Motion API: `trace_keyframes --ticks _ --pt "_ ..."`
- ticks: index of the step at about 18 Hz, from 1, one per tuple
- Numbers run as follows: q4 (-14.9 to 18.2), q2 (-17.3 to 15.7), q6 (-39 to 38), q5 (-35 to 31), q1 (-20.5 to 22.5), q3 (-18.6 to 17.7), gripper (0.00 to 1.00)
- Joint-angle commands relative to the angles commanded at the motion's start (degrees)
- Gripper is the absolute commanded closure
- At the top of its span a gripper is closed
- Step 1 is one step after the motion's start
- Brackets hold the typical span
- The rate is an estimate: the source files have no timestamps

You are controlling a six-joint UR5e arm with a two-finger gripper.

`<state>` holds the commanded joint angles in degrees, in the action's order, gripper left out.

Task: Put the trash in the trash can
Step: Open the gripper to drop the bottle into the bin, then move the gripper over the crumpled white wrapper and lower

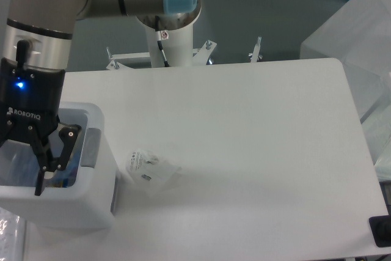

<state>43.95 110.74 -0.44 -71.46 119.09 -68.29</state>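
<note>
The white trash can (67, 209) stands at the table's front left, a grey panel on its right wall. My gripper (19, 174) hangs over its opening, open, with nothing between its fingers (56, 154). The bin's inside looks bluish below the gripper. I cannot make out the bottle there clearly. The crumpled white-and-clear wrapper (146, 168) lies on the table just right of the bin, apart from the gripper.
The arm's base column (171, 25) rises behind the table's far edge. A translucent box (351, 35) stands off the table's right side. A small black object (382, 231) sits at the front right corner. Crinkled plastic (9, 236) shows at the front left.
</note>
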Motion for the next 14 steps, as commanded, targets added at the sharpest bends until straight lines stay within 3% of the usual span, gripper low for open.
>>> trace_keyframes --ticks 4,6,7,11,14 --pt "0.0 -0.3 -0.1 0.0 0.1 -0.9 0.28" --pt "0.1 -0.3 0.0 -0.5 0.2 -1.7 0.12" --pt "0.1 -0.3 -0.1 -2.1 0.8 -2.5 0.11" --pt "0.1 -0.5 -0.2 -10.3 7.1 -6.8 0.0" --pt "0.0 -0.9 -0.5 -10.9 12.9 -9.7 0.0"
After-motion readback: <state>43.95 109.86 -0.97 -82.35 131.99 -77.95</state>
